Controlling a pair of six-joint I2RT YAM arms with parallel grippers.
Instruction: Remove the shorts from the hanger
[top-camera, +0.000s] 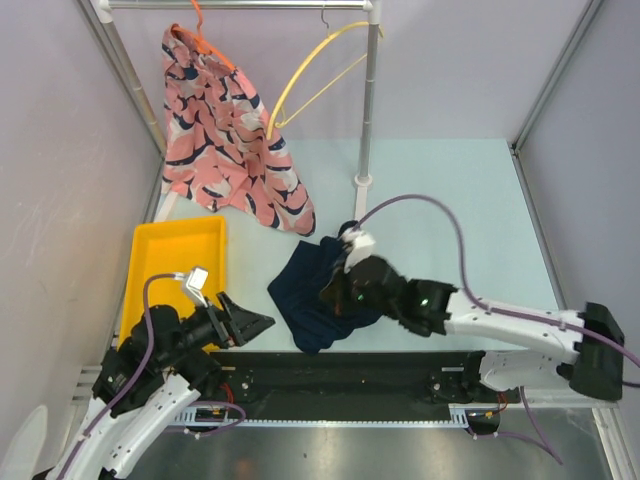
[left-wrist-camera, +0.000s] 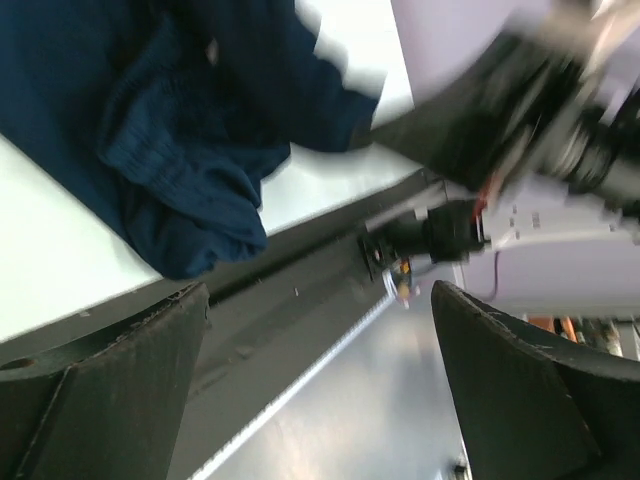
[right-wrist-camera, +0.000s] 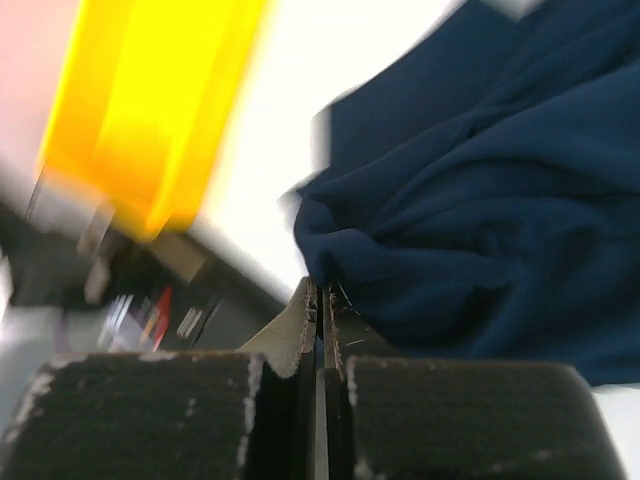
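The navy shorts (top-camera: 308, 298) lie crumpled on the table near its front edge. My right gripper (top-camera: 334, 290) is well above their right side. In the right wrist view the gripper (right-wrist-camera: 322, 292) is shut, its tips pinching a fold at the edge of the navy shorts (right-wrist-camera: 480, 200). The salmon-pink printed shorts (top-camera: 225, 140) hang from an orange hanger (top-camera: 203, 42) on the rail at the back left. My left gripper (top-camera: 262, 325) is open and empty, just left of the navy shorts. It points at them in the left wrist view (left-wrist-camera: 170, 150), where the gripper (left-wrist-camera: 320, 400) holds nothing.
An empty yellow hanger (top-camera: 310, 80) hangs on the rail beside the upright rack pole (top-camera: 368, 110). A yellow bin (top-camera: 150, 262) stands at the front left and also shows in the right wrist view (right-wrist-camera: 150, 110). Walls close in the left and right sides.
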